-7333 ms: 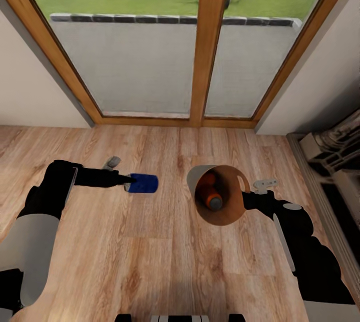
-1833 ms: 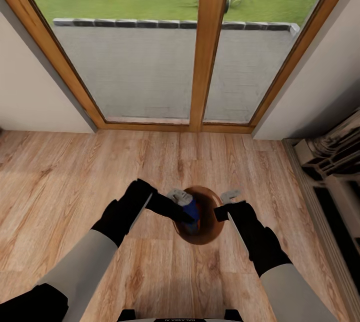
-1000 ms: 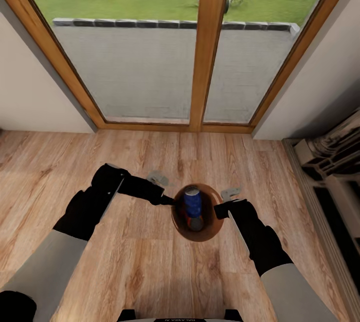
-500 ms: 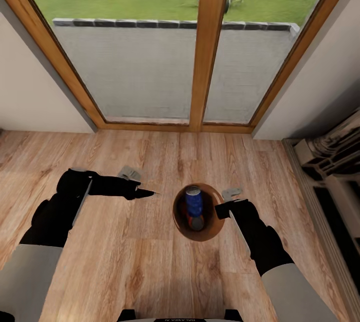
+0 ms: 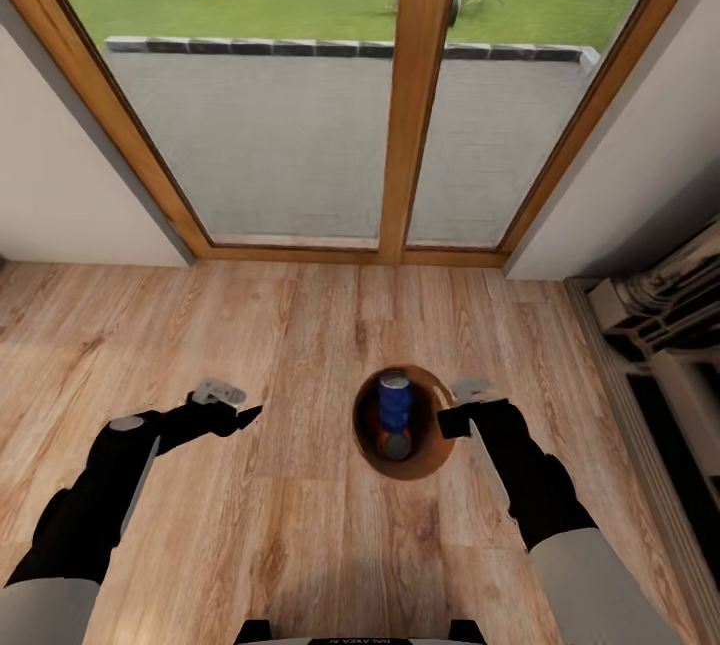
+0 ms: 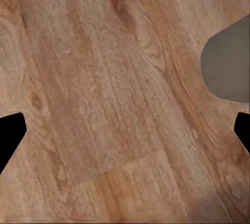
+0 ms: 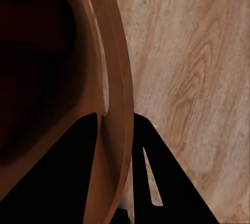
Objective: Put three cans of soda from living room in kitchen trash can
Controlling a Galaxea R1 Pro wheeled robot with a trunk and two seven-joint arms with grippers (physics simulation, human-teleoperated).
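Observation:
The trash can [image 5: 432, 455] is upright above the wood floor, held at its rim by my right gripper [image 5: 447, 420]. The dark blue soda can [image 5: 394, 402] stands inside it, above the silvery top of an orange can [image 5: 398, 445]; the third can is hidden. In the right wrist view the coppery rim [image 7: 112, 104] sits pinched between the black fingers [image 7: 73, 177] of my right gripper [image 7: 115, 161]. My left gripper [image 5: 245, 415] hangs open and empty, well to the left of the trash can. The left wrist view shows my left gripper [image 6: 125, 133] spread wide over bare floor.
Wood-framed glass doors [image 5: 415, 85] fill the wall ahead, with white walls on both sides. A dark unit with grey ribbed parts [image 5: 665, 325] lines the right edge. A grey rounded shape [image 6: 229, 62] shows in the left wrist view. Wood floor [image 5: 290, 525] surrounds me.
My left gripper let the blue can go inside the trash can, then drew back to the left and opened. The trash can, tilted earlier, now stands upright in my right gripper.

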